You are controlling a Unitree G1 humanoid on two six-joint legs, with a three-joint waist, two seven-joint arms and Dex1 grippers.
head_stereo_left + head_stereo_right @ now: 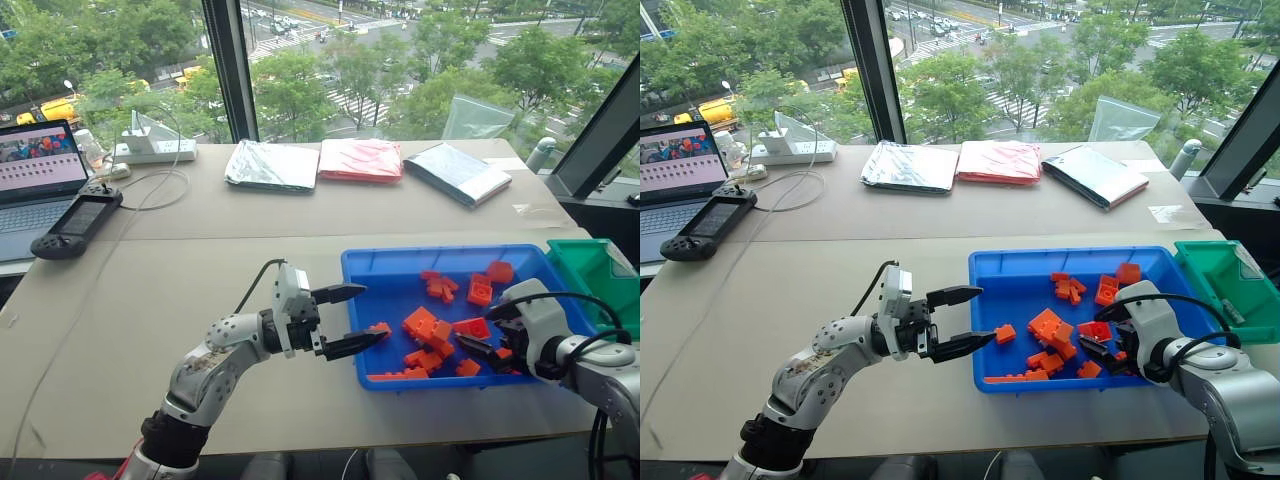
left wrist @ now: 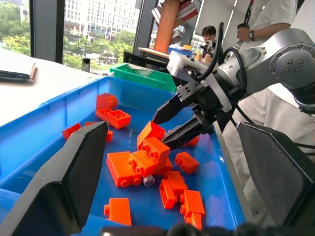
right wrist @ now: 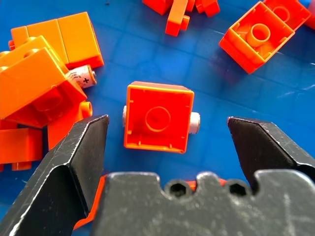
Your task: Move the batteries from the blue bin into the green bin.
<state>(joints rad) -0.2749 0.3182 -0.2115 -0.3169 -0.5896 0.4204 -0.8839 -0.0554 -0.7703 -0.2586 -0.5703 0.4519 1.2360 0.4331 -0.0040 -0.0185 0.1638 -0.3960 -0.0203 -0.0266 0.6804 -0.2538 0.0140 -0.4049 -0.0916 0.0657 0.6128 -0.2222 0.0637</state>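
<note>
The right gripper (image 3: 165, 147) hangs low over the near right part of the blue bin (image 1: 360, 262), jaws apart and straddling an upturned orange block (image 3: 158, 117) — a battery (image 3: 195, 122) lies under it, grey ends poking out either side. Judged from that framing, the aim is to pinch the battery, though the block sits squarely in the way. A second battery (image 3: 82, 76) peeks from beneath the orange pile (image 2: 142, 156) just beside it. The left gripper (image 1: 348, 318) holds level at the bin's near left corner, jaws apart and empty, apparently on standby. The green bin (image 1: 590, 268), the batteries' destination, stands touching the blue bin's right end, across the rim from the working arm. Farther back on the table lie three flat pouches (image 1: 362, 160), with a laptop (image 1: 38, 178), handheld controller (image 1: 78, 222) and power strip (image 1: 155, 150) well apart at far left.
</note>
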